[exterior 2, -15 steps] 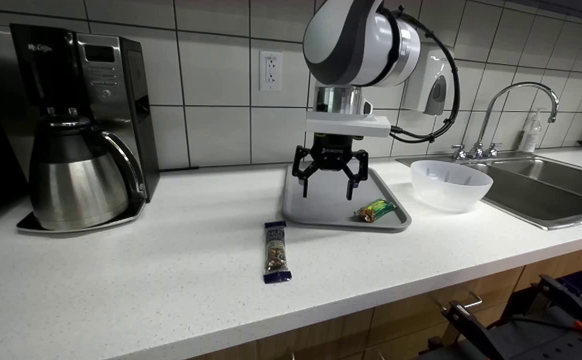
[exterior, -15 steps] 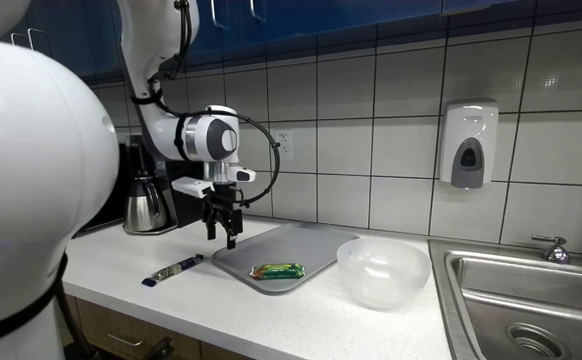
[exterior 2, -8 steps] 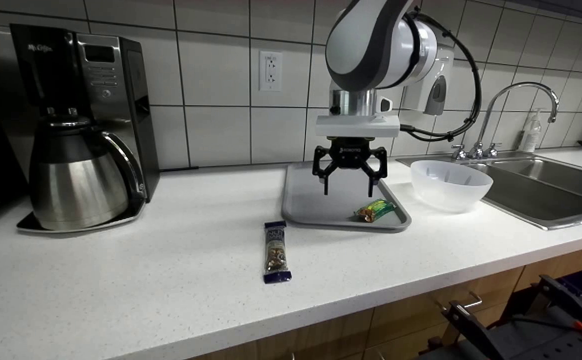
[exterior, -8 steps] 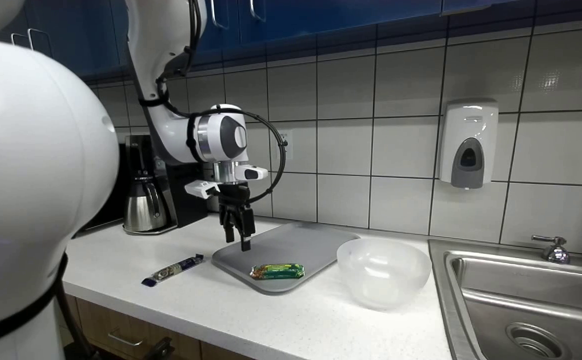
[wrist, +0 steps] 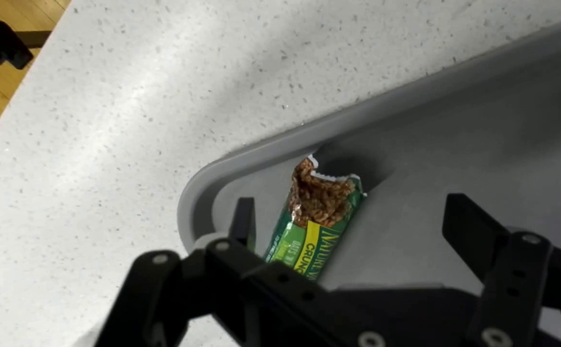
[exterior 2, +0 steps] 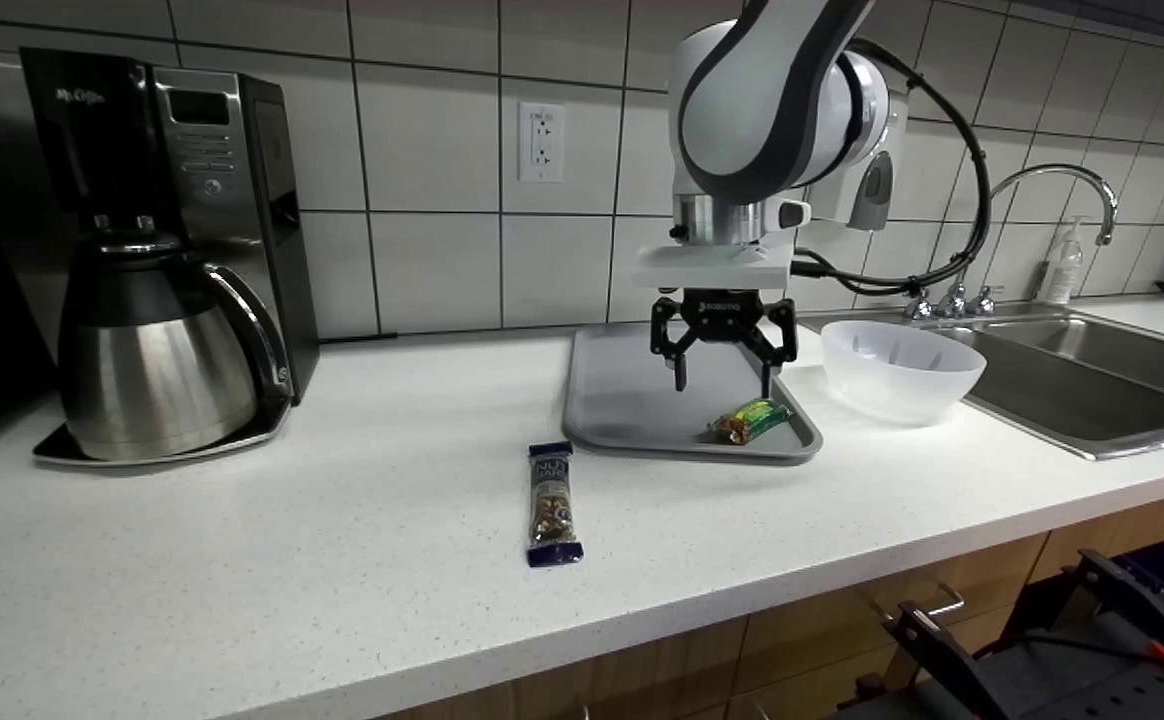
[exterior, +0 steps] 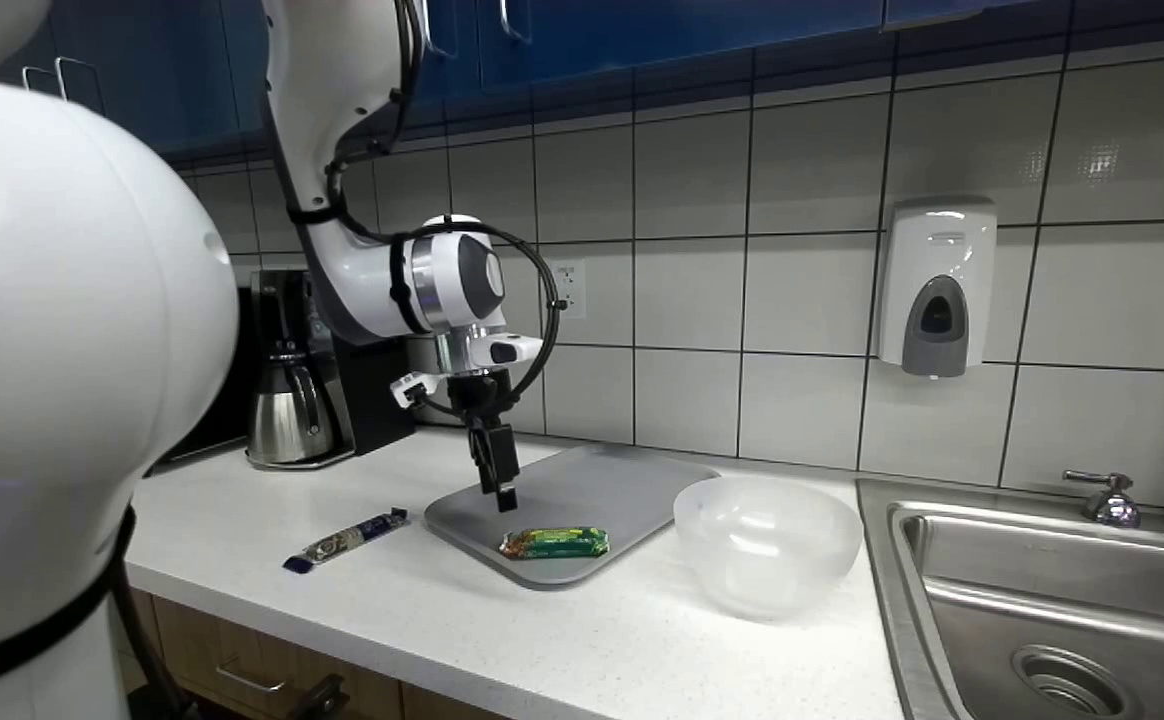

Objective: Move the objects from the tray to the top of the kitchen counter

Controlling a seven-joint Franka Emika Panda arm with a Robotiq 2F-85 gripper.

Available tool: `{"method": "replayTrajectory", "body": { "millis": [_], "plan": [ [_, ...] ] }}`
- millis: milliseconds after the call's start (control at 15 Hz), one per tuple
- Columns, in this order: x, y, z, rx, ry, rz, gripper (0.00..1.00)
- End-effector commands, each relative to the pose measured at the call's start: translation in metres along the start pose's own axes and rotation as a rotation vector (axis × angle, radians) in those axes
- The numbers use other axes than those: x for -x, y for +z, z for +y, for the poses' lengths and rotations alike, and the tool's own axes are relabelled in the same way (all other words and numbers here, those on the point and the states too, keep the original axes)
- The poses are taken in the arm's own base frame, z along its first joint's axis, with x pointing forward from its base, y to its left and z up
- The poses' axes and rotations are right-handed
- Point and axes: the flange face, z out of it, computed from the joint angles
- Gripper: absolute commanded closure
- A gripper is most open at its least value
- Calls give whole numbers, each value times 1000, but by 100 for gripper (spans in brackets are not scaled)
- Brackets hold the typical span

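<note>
The green wrapped bar (exterior: 555, 543) lies near a corner of the grey tray (exterior: 602, 490); both also show in an exterior view, the bar (exterior 2: 752, 421) on the tray (exterior 2: 622, 400). The dark nut bar (exterior 2: 553, 505) lies on the white kitchen counter (exterior 2: 342, 560), beside the tray. My gripper (exterior 2: 723, 380) is open and empty above the tray, its fingers tilted towards the green bar. In the wrist view the green bar (wrist: 319, 212) shows between the spread fingers (wrist: 350, 217), nearer the left one. The gripper's body hides the bar's lower end there.
A translucent white bowl (exterior: 767, 545) stands beside the tray, between it and the steel sink (exterior: 882, 580). A coffee maker (exterior 2: 162, 330) stands on the counter. A soap dispenser (exterior: 937, 290) hangs on the tiled wall behind.
My gripper has moved right in both exterior views, towards the green bar, and has tilted and come slightly lower in an exterior view. It stays open. Both bars, tray and bowl have not moved.
</note>
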Motion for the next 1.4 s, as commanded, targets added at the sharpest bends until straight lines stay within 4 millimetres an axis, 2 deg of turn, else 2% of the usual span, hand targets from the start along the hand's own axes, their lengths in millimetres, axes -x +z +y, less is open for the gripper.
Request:
{"method": "replayTrajectory", "body": {
  "millis": [0,733,1000,1333],
  "plan": [
    [-5,6,7,39,103,18,0],
    [-31,35,30,93,287,8,0],
    [-37,45,32,100,311,1,0],
    [-49,50,29,96,324,6,0]
  ]
}}
